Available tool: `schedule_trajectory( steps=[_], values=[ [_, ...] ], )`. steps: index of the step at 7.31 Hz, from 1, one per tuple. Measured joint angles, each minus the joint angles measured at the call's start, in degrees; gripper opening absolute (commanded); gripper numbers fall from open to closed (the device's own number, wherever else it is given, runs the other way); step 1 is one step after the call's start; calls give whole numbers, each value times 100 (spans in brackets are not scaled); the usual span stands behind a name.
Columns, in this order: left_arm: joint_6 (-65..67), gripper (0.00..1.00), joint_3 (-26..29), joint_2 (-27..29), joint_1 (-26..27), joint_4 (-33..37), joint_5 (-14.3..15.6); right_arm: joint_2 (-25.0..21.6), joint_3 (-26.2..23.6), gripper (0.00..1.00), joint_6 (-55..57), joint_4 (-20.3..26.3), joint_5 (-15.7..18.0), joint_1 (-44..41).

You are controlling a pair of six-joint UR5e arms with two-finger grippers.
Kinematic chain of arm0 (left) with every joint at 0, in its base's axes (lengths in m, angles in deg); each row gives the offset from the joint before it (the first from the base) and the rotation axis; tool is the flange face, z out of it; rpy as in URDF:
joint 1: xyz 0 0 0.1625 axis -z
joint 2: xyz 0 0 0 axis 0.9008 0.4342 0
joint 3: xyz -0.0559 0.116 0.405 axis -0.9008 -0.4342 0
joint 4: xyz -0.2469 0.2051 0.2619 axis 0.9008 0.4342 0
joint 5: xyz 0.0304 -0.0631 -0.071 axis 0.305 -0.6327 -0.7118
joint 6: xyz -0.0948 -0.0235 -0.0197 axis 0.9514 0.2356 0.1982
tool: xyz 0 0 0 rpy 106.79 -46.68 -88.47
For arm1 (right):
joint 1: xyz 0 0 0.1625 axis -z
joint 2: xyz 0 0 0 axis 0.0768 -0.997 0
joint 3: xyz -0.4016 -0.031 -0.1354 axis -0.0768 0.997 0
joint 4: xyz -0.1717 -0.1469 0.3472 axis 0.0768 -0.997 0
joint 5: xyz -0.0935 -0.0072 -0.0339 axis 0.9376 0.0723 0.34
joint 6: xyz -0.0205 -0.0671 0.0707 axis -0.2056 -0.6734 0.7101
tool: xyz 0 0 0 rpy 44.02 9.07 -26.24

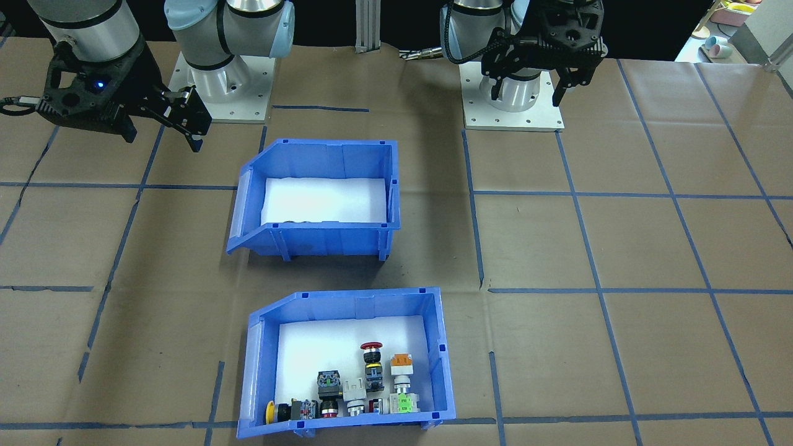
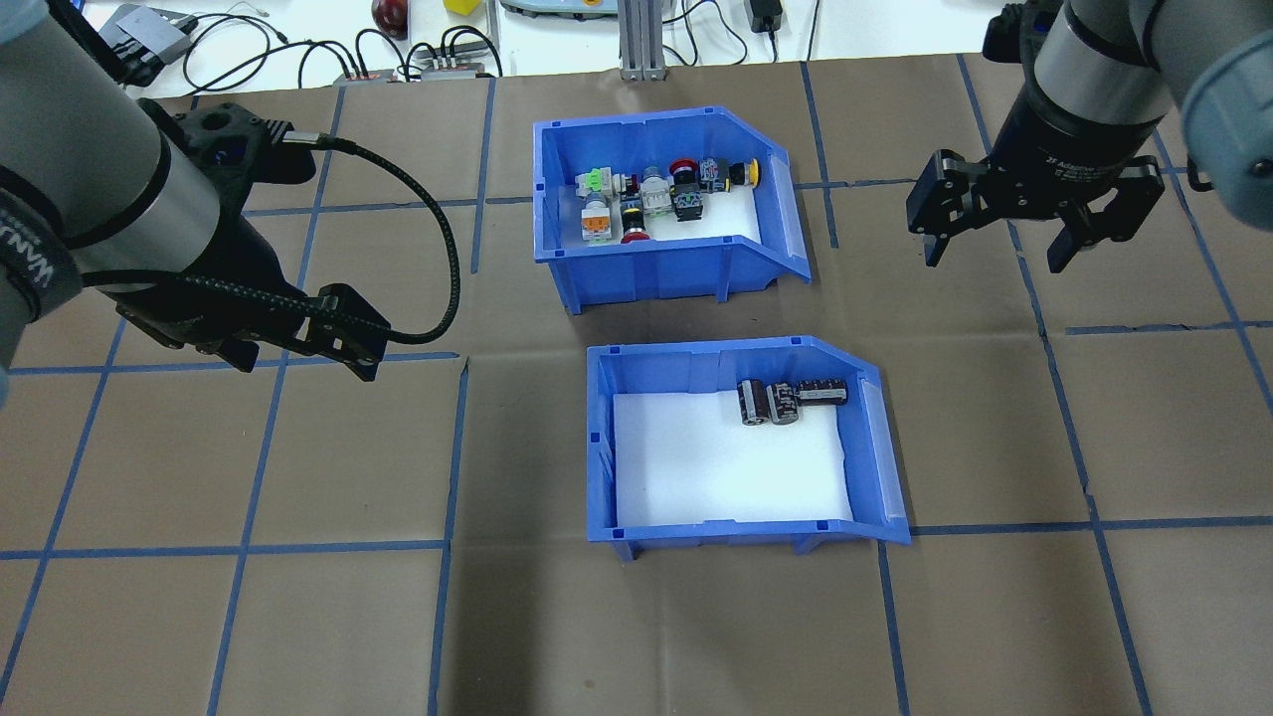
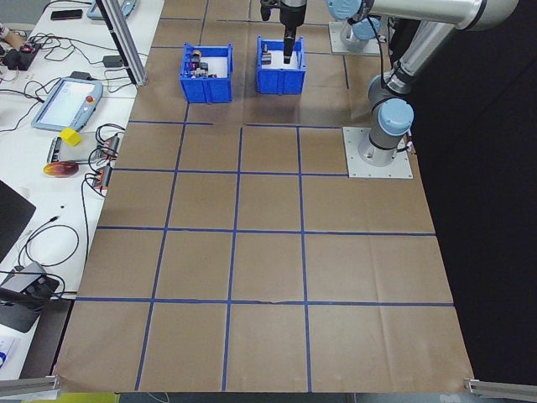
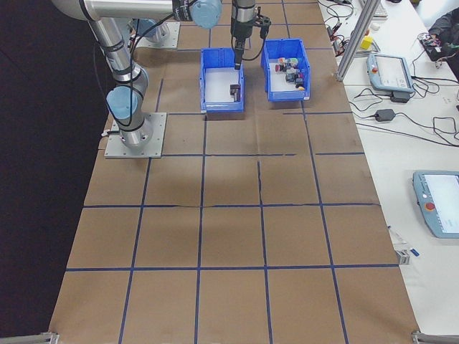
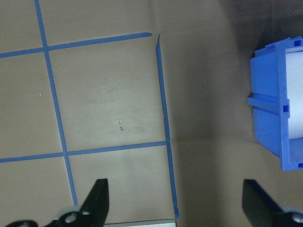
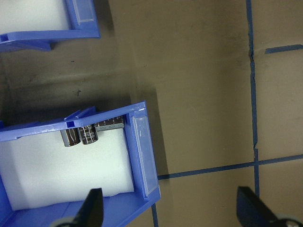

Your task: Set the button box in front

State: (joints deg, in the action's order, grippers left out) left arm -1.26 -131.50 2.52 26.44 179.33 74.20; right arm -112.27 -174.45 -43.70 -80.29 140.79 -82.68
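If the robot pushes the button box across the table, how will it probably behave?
The button box looks like rigid plastic with a flat base, so it should slide rather than bend or tip. The loose push-buttons inside may shift or roll on the foam floor. It is probably light.

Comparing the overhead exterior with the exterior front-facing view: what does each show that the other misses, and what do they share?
Only the overhead shows the black cylindrical parts lying in the second blue bin, plus cables on the white bench beyond the table. Only the front-facing view shows both arm bases bolted to the table; there the near wall hides that bin's contents. Both show the button box with its coloured push-buttons, standing apart from the other bin, and the left gripper and right gripper off to the sides, jaws open, holding nothing.
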Motion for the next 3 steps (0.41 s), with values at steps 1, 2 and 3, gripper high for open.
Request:
schedule_trajectory(
  steps=[1,2,3],
  values=[
    [12,100,10,1,0,-1,-4,-11,0,100,-6,-1,0,-1],
    [18,100,33,22,0,-1,-10,-14,-1,100,-9,-1,0,-1],
    [22,100,75,60,0,-1,-21,-17,-4,100,-9,-1,0,-1]
  ],
)
